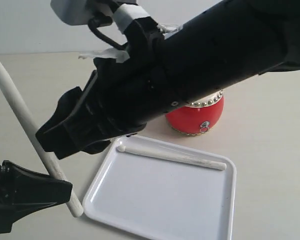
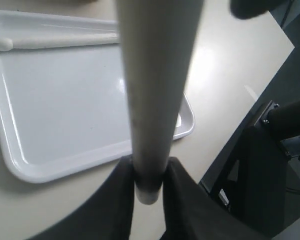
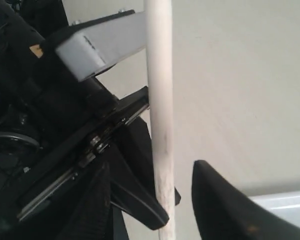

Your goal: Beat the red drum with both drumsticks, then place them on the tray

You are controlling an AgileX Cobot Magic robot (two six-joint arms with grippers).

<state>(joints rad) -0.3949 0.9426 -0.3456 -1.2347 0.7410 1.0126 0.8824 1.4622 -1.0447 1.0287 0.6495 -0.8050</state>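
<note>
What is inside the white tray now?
One stick lies in the tray along its far rim; nothing else shows there. In the exterior view the right arm hides a bit of the far-left corner. The second stick is outside, in the left gripper.

Our black left gripper (image 2: 149, 181) sits low, jaws clamped on the butt of a thin pale wooden drumstick (image 2: 155, 90). Our thick black right arm (image 1: 215, 55) slants down across the middle, and our right gripper (image 3: 150, 167) has its jaws half open.
</note>
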